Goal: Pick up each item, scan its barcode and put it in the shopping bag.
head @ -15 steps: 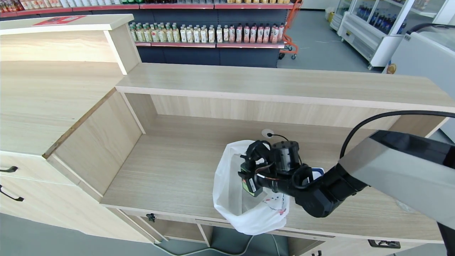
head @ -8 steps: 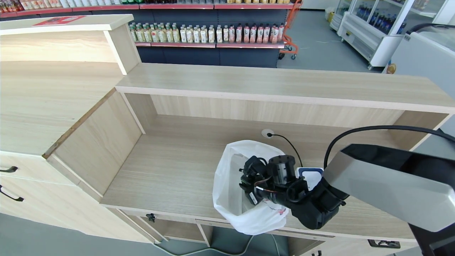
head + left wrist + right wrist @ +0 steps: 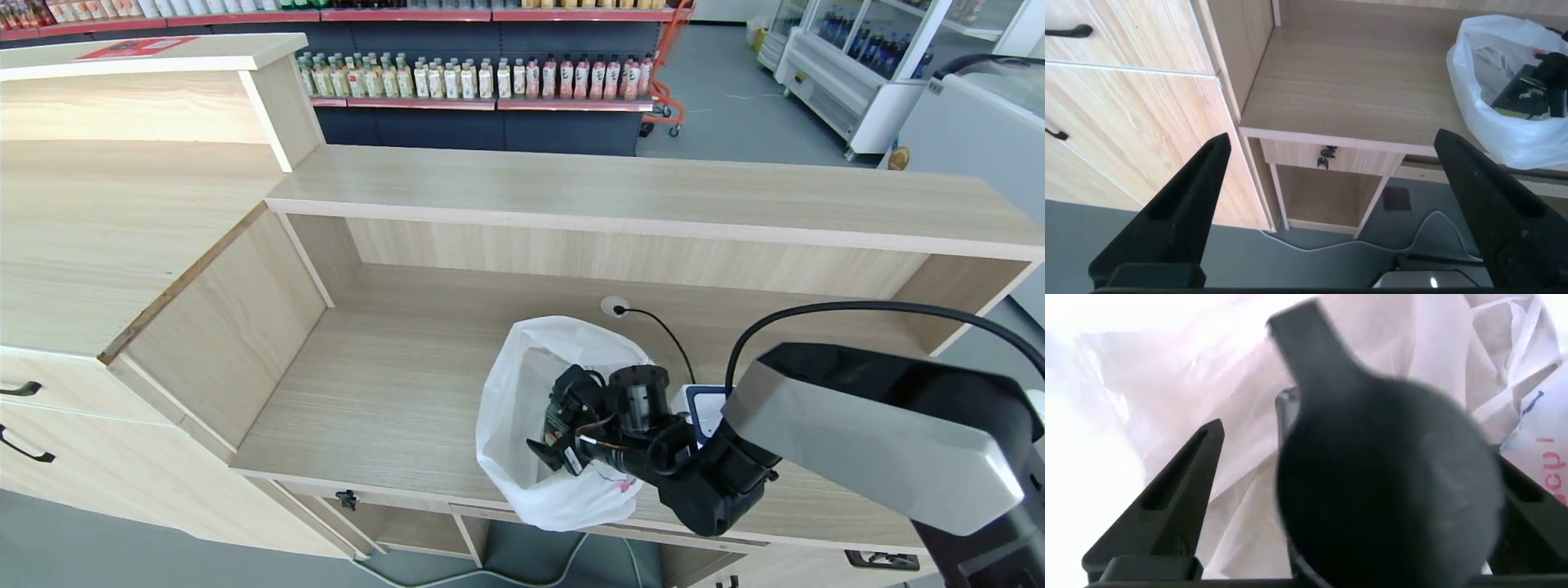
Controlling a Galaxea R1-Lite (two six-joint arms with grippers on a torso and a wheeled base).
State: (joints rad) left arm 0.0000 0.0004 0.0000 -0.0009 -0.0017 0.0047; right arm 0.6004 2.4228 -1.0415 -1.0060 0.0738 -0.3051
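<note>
shopping bag on counter, right hand inside it

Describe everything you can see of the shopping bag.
The shopping bag is thin, white, crinkled plastic with a small red print low on its side. It stands open-mouthed at the front edge of the wooden counter, sagging over it. The right gripper is inside its mouth, together with a dark item.

A blurred dark shape, too unclear to name, hides much of the shopping bag.
</note>
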